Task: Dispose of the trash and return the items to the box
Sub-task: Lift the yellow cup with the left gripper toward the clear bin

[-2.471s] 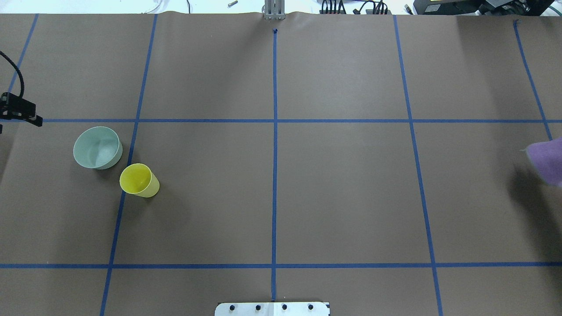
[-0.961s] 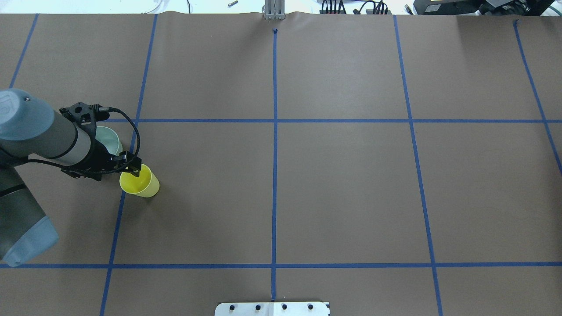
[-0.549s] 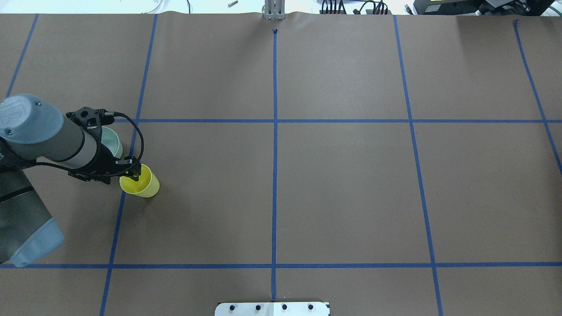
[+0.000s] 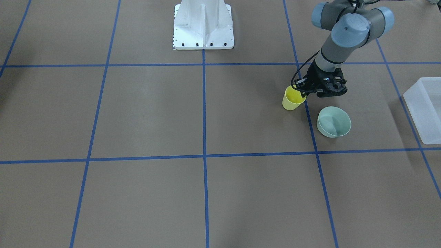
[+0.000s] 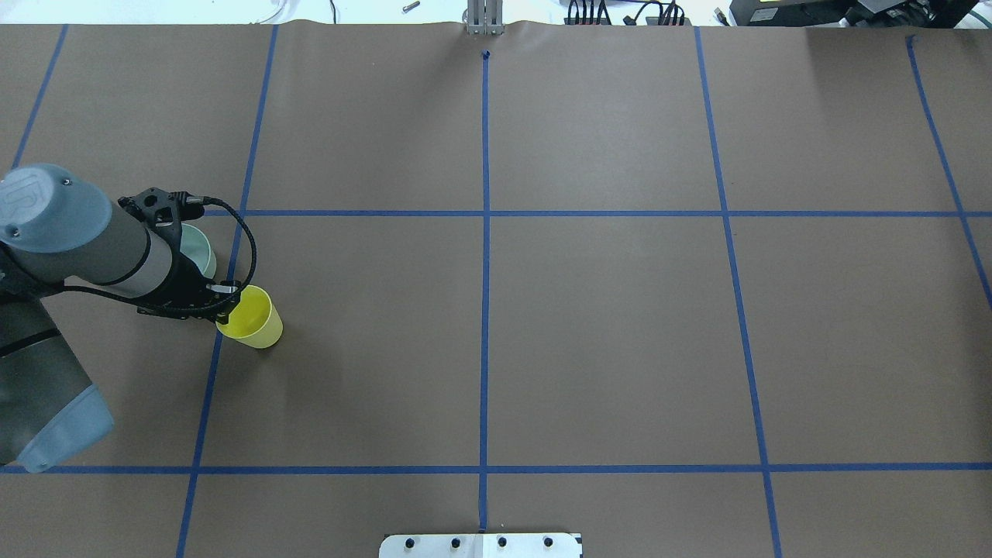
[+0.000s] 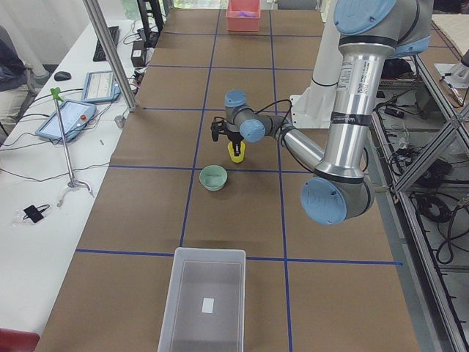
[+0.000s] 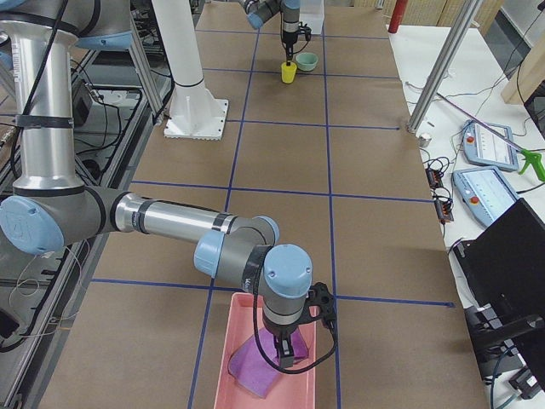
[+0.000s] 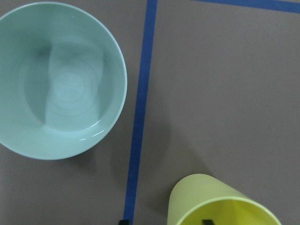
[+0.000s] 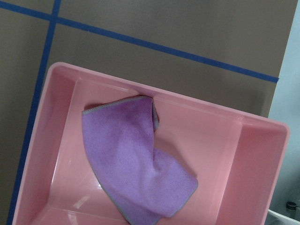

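L gripper (image 5: pixel 227 304) jaws nearly shut, pinching yellow cup (image 5: pixel 254 322) rim, mid-left overhead; bowl (image 4: pixel 333 122) beside. R gripper (image 7: pixel 285 351) over pink tray (image 9: pixel 255 154): jaws unclear.

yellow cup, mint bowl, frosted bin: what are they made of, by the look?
Yellow cup: opaque plastic, probably moulded; smooth wall, satin sheen.
Mint bowl: likely moulded plastic too; smooth, soft glare near the rim, faint concentric rings in its floor.
Bin: frosted translucent plastic; the table shows dimly through it.
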Robot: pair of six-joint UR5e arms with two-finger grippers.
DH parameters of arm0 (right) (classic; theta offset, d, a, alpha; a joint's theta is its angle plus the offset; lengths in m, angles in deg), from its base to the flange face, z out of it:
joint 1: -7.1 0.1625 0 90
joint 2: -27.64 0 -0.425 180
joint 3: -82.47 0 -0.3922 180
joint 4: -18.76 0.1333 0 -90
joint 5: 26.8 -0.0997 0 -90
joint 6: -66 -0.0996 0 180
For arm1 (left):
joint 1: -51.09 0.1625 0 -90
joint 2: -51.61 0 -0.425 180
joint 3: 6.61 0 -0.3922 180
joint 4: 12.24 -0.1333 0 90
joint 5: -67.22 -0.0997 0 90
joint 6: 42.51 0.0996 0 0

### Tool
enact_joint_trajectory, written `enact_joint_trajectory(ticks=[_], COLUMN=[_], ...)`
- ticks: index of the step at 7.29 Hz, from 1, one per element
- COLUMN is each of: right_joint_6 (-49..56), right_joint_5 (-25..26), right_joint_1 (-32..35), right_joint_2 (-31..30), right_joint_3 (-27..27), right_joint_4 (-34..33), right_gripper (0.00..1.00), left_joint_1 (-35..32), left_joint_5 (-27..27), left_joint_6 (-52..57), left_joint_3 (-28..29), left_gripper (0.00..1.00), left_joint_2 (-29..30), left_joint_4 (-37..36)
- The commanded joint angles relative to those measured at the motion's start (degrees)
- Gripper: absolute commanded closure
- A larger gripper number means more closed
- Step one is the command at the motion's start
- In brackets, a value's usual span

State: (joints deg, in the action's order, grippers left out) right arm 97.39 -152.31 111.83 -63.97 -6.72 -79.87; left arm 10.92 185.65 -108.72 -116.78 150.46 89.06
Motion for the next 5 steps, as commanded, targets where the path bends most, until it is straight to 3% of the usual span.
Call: enact_joint_trajectory(ticks=[1,3,5], right_joint_6=[-11.7,-26.21,-37.84], right_joint_5=[-6.21,-7.03,-8.61], right_joint_1=[-5.19,-15.11,-22.95], right_joint_2=[0.47,0.56,0.47], right_joint_3=[-6.13,-13.17,-18.46], right_joint_4=[-0.08,0.18,0.45], right_gripper=[0.0,0.0,0.0], left_joint_1=[-2.96,-14.62,-25.61], left_joint_5=[6.06,13.37,14.55], left_joint_6=[2.82,14.72,37.09], left_joint_3=[-3.36,-4.52,-4.62], left_gripper=[1.0,1.0,1.0], left_joint_2=[-0.58,-0.67,-2.59], left_joint_4=[-0.65,-6.94,-17.32])
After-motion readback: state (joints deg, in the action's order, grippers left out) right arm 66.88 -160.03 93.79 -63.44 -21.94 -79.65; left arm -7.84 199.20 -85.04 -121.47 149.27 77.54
